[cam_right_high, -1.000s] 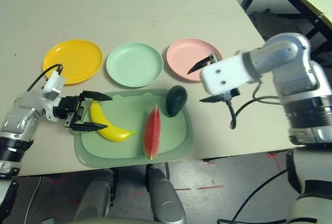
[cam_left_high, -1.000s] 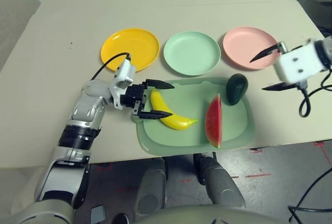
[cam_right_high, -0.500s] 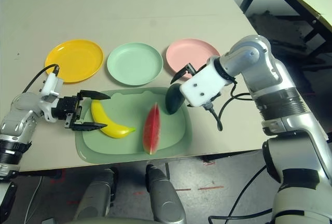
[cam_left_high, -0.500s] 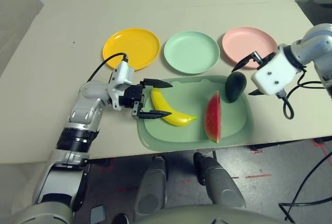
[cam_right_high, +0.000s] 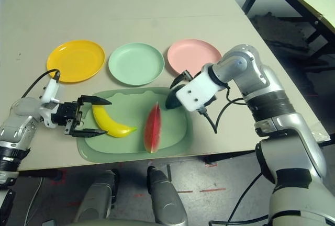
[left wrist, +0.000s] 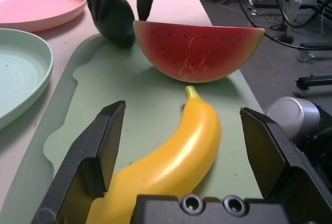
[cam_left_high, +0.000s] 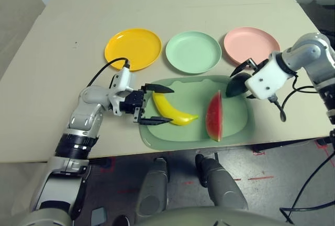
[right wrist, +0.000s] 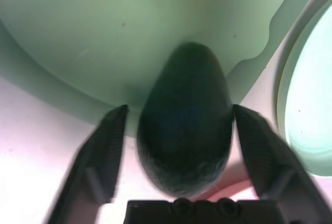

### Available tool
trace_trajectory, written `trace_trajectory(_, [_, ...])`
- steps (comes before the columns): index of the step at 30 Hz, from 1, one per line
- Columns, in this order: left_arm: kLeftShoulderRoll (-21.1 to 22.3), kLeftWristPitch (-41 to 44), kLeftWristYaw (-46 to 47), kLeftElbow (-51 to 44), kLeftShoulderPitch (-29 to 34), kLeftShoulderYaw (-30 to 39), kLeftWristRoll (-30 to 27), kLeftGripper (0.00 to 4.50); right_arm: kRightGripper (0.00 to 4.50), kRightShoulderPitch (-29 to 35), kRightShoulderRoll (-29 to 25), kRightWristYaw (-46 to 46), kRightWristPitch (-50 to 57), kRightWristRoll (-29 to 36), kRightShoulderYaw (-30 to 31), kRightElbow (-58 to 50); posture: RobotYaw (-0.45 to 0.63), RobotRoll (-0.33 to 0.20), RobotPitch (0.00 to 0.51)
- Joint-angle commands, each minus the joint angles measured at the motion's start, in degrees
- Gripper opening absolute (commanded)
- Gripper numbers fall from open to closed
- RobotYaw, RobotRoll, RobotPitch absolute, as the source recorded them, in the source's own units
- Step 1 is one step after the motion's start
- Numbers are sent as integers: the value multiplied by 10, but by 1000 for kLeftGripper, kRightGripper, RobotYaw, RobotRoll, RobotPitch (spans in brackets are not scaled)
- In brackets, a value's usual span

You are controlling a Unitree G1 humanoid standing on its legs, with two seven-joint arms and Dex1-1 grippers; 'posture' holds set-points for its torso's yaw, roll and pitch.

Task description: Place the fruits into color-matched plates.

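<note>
Silver right arm reaches inward, its gripper point(right wrist: 179, 146) around the avocado point(right wrist: 185, 123) at the mat's point(cam_left_high: 183, 138) edge, fingers closer together than before. Left gripper point(left wrist: 181, 156) stands open astride the banana point(left wrist: 174, 159).

Left gripper point(cam_left_high: 172, 104) open over banana point(cam_left_high: 177, 115), mat point(cam_left_high: 183, 145) left side. Right gripper point(cam_left_high: 242, 85) at avocado point(cam_left_high: 237, 85), mat's far right corner. Plates point(cam_left_high: 193, 52) beyond far edge.
</note>
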Motion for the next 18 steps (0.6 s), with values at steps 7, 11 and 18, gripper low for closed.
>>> trace_trajectory(7, [6,-19,-7,6,-8,-2,6,4500,2802,14,-2,10,25,12,4,-24,-20,0,246])
trace_trajectory(11, [4,-23,-3,11,-9,-1,7,4500,2802,8,-2,15,44,27,-3,-38,-20,0,245])
trace_trajectory(18, [-23,4,95,33,-23,45,-6,4500,2802,-104,35,-17,103,27,-28,22,-18,0,243])
